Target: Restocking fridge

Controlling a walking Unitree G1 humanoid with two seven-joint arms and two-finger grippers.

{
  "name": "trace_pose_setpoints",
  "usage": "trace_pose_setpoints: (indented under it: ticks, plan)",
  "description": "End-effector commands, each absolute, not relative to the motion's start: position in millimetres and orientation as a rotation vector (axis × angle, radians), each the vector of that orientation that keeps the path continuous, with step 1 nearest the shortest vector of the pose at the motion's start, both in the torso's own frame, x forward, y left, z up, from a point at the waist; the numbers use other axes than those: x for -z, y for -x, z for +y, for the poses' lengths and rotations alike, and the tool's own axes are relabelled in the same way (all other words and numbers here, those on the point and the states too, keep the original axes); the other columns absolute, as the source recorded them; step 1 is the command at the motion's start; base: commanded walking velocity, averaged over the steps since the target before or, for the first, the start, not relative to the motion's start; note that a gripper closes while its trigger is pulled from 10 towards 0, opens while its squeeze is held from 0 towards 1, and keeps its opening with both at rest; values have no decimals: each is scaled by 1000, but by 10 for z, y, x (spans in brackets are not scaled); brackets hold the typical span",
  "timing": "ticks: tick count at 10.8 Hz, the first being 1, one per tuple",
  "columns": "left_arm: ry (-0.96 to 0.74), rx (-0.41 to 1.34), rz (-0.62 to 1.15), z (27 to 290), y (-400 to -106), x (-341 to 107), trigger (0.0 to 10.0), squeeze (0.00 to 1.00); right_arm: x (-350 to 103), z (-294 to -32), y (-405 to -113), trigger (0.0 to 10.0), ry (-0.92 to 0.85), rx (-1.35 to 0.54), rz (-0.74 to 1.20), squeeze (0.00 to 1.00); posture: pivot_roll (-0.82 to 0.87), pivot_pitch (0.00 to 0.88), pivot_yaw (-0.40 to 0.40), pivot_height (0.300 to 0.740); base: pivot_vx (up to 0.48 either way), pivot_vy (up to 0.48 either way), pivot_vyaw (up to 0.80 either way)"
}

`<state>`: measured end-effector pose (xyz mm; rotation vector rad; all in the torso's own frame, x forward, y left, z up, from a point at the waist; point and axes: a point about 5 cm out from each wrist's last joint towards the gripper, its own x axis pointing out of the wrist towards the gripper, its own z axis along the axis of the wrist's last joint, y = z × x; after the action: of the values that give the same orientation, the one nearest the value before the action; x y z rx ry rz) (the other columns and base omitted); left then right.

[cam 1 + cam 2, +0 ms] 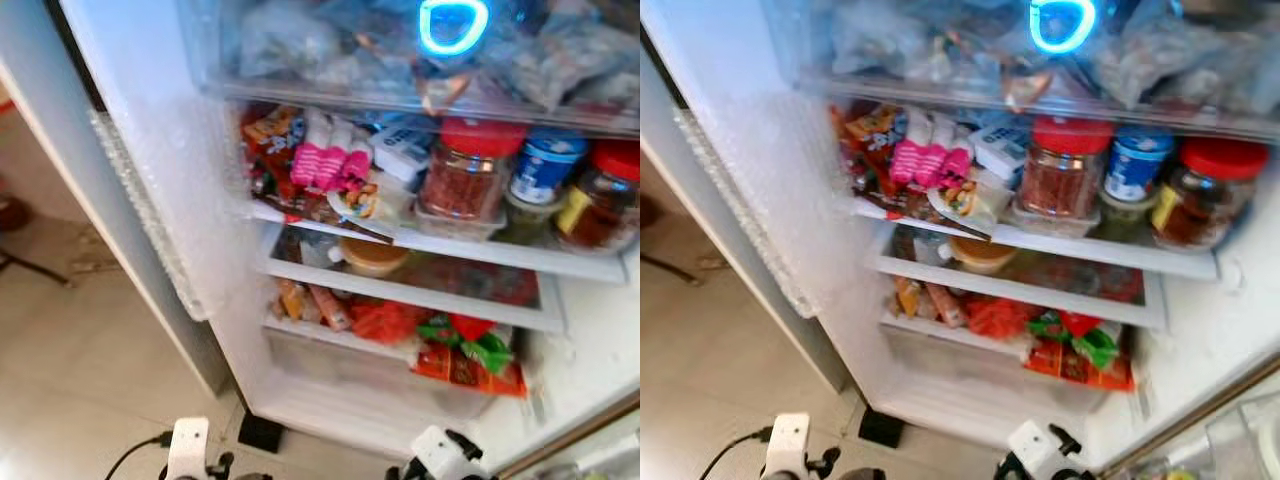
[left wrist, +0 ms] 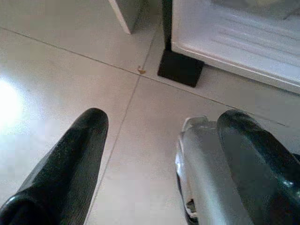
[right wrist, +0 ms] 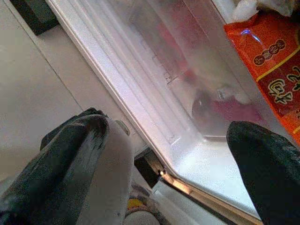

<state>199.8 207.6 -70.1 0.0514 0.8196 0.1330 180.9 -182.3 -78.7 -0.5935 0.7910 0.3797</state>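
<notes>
The open fridge (image 1: 180, 180) stands ahead of and above both sets of jaws, its shelves crowded. On the upper clear shelf (image 1: 520, 255) three jars show: two with red lids, the larger red-lidded jar (image 1: 468, 175) and a second red-lidded jar (image 1: 605, 200) at the far right, and between them one blue-lidded jar (image 1: 545, 165) with a blue and white label too blurred to read. Beside them sits one pink and white pack (image 1: 330, 155) of small bottles. One round tan tub (image 1: 372, 258) sits on the shelf below. Lower still lie red and green snack packets (image 1: 465, 355), their number unclear. A blue ring light (image 1: 453, 25) glows at the top.

The left gripper (image 2: 154, 159) hangs low over the tiled floor (image 2: 56, 84), jaws released and spread, nothing between them; the fridge's black foot (image 2: 180, 68) lies beyond them. The right gripper (image 3: 183, 154) is also low, jaws released and empty, pointing at the clear bottom drawer (image 3: 178, 79). Beyond its far finger lies an orange packet (image 3: 272, 65) with yellow characters, not legible.
</notes>
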Motion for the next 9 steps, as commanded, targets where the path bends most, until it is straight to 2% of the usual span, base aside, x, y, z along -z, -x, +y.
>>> trace_pose_setpoints:
  ticks: [1,2,9]
  plan:
    - [-51,-142,827,2083,-1987,708,10000,0,1116,-1884,-1011,10000,595,-485,1114,0,-109,102,88,618,0,0,0]
    - [-49,-143,823,2072,-2000,703,10000,0,1116,-1884,-1010,10000,593,-485,1114,0,-109,102,88,618,0,0,0]
    - [-56,-152,820,2085,-2007,696,10000,0,1116,-1877,-1012,10000,610,-510,1114,0,-105,104,87,618,0,463,0]
